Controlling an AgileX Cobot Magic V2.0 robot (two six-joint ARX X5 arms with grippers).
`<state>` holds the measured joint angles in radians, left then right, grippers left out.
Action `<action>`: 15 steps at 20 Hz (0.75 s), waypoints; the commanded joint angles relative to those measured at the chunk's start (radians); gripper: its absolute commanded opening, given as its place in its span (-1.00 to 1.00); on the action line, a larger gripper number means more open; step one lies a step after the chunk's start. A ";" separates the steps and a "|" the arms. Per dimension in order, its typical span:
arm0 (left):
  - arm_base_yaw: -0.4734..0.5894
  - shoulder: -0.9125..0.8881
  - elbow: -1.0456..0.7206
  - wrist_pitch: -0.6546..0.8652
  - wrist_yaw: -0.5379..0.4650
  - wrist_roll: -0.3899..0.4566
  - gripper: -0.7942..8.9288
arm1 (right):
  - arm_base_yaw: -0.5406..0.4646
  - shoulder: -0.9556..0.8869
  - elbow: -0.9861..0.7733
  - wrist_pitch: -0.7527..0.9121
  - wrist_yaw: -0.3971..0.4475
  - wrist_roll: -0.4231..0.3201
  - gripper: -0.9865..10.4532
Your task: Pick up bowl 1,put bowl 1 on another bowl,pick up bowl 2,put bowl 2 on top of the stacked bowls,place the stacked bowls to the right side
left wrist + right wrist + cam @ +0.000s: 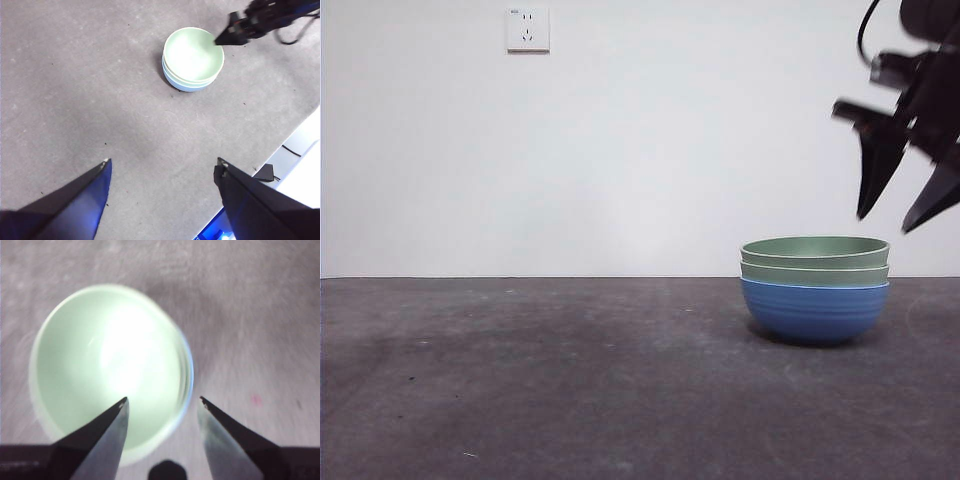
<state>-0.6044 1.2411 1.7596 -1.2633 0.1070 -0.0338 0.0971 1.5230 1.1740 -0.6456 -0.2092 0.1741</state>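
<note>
We see the stacked bowls (815, 288) standing on the right part of the grey table (520, 380): a blue bowl (815, 312) with faint horizontal ribs at the bottom and two pale green bowls (815, 260) nested in it, only their rims showing from the front. The top bowl's smooth inside looks empty, though glare washes it out in the right wrist view. The right gripper (910, 215) hangs just above the stack's right rim, jaws apart and holding nothing; it is blurred. The left gripper (162, 167) waits well apart from the bowls, jaws spread wide, empty. A white socket (528, 30) sits on the wall.
</note>
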 commanded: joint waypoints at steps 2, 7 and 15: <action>-0.003 0.000 -0.004 0.004 0.001 0.023 -0.13 | 0.003 -0.142 -0.007 -0.144 -0.029 -0.048 -0.42; -0.003 0.000 -0.004 -0.017 0.004 0.064 -0.13 | 0.044 -0.385 -0.007 -0.360 -0.131 -0.079 -0.44; -0.003 0.000 -0.004 -0.039 0.005 0.076 -0.32 | 0.167 -0.558 -0.007 -0.567 -0.130 -0.102 -0.63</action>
<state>-0.6044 1.2411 1.7596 -1.2987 0.1108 0.0246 0.2569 0.9672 1.1740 -1.2076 -0.3386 0.0944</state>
